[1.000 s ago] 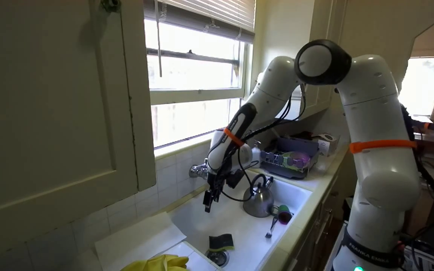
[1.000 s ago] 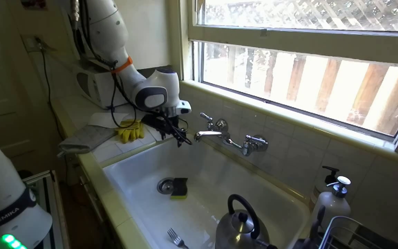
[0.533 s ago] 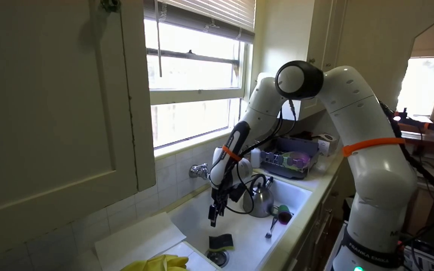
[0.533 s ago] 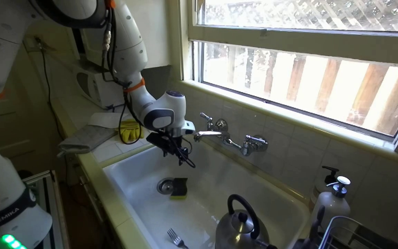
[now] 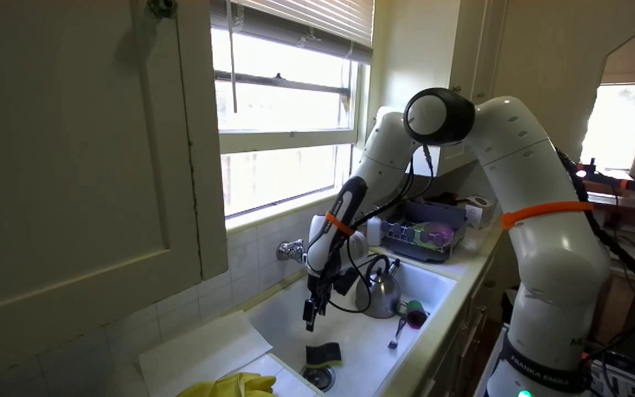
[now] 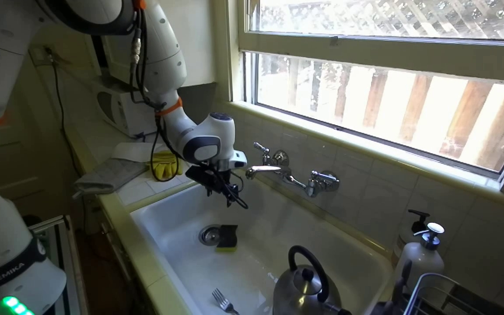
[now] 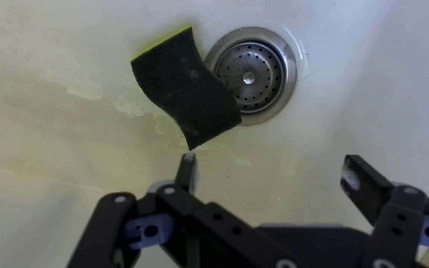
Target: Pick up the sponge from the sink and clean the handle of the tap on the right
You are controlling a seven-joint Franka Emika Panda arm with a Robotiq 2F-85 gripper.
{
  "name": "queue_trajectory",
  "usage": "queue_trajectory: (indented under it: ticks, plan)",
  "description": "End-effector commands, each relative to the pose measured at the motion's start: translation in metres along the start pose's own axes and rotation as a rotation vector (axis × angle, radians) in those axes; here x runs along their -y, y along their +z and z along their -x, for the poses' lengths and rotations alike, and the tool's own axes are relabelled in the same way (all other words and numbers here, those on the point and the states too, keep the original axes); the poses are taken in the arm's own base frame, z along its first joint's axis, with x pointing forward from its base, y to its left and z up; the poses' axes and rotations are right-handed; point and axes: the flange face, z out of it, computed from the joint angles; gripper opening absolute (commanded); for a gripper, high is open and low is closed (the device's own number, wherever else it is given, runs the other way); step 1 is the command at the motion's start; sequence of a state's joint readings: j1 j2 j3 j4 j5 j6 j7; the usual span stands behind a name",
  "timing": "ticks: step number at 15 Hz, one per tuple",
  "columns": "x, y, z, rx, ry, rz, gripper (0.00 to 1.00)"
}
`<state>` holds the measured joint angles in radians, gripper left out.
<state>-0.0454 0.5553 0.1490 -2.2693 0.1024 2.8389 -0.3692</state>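
Observation:
The sponge (image 7: 186,85), dark on top with a yellow-green underside, lies on the floor of the white sink (image 6: 260,238), partly over the drain's edge. It shows in both exterior views too, as a small dark sponge (image 5: 323,354). My gripper (image 7: 269,160) hangs above the sink floor with its jaws wide apart and nothing between them. In the wrist view the sponge sits ahead of the left fingertip, outside the gap. The silver tap (image 6: 278,169) is on the tiled wall; its right handle (image 6: 321,181) shows in that exterior view, clear of the gripper.
A steel kettle (image 6: 306,284) and a fork (image 6: 223,301) stand or lie in the sink, with a cup (image 5: 416,315) beside them. Yellow gloves (image 6: 164,166) rest on the counter. A dish rack (image 5: 419,234) and a soap bottle (image 6: 420,258) are at the far end.
The arm has reached down and forward, bringing the gripper lower into the sink and nearer the sponge. Over the last half second it has shifted only slightly. The sponge has stayed put.

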Motion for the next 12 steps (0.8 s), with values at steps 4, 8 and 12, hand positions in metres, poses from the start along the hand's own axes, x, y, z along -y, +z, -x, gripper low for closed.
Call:
queue_trajectory:
  ticks: [4, 8, 12]
  plan:
    - [0.007, 0.054, 0.011, 0.081, -0.004, 0.014, 1.0]
    - [-0.007, 0.081, 0.017, 0.093, -0.031, 0.077, 1.0]
    - [-0.012, 0.1, 0.009, 0.036, -0.082, 0.14, 1.0]
